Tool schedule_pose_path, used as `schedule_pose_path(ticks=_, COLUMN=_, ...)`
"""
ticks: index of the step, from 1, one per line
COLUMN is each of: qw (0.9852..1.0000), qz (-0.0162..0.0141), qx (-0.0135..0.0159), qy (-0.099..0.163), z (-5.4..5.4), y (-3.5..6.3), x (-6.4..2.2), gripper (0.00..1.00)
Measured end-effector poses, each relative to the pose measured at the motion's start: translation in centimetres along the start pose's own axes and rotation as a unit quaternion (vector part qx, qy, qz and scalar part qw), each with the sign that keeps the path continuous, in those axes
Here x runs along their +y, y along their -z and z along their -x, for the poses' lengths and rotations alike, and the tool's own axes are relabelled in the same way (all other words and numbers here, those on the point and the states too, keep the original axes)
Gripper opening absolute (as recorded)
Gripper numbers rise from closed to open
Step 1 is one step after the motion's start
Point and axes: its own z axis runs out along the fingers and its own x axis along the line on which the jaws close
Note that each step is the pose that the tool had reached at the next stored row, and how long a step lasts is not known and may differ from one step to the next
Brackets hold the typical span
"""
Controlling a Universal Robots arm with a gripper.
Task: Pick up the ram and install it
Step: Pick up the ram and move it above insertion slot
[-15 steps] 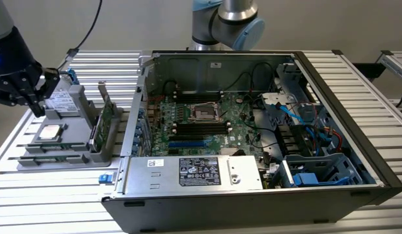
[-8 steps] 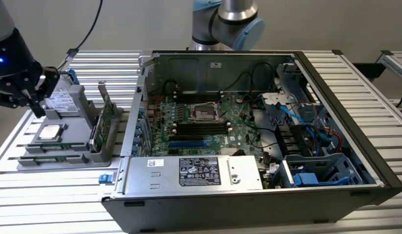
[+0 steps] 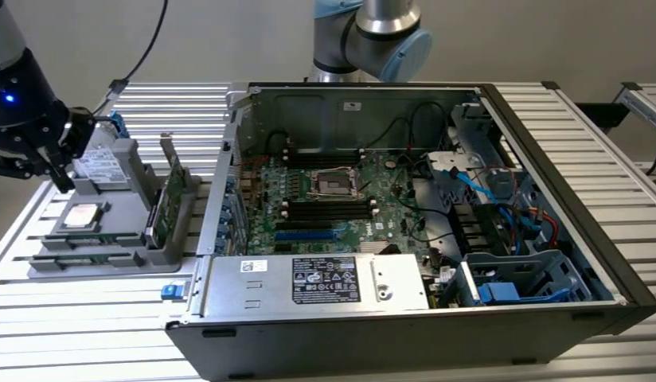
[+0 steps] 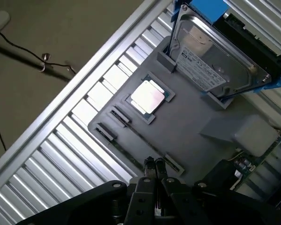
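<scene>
Slatted metal table (image 3: 588, 119) carried two large things. Open PC case (image 3: 413, 346) lay on its side, mid-table. Grey tray (image 3: 95, 259) sat flat on the slats just beside the case, on the exterior view's left. Slats showed either side of the case.

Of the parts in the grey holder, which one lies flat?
The square silver processor chip lies flat in its recess; the hard drive and the green card stand on edge.

Grey plastic tray (image 4: 187, 126) on slatted aluminium table (image 3: 83, 318), holding silver hard drive with blue rails (image 4: 210, 61), square silver processor chip (image 4: 149, 96), upright green expansion card (image 3: 171, 203); open black computer case (image 3: 583, 199) alongside.
</scene>
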Motion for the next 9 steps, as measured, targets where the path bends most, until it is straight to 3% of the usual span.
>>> schedule_pose_path(ticks=5, qw=0.9990, qz=0.0022, qx=0.0017, qy=0.046, z=0.00, y=-0.13, x=-0.01, gripper=0.10)
schedule_pose_path(ticks=9, qw=0.9966, qz=0.0040, qx=0.0030, qy=0.083, z=0.01, y=-0.24, x=-0.03, gripper=0.10)
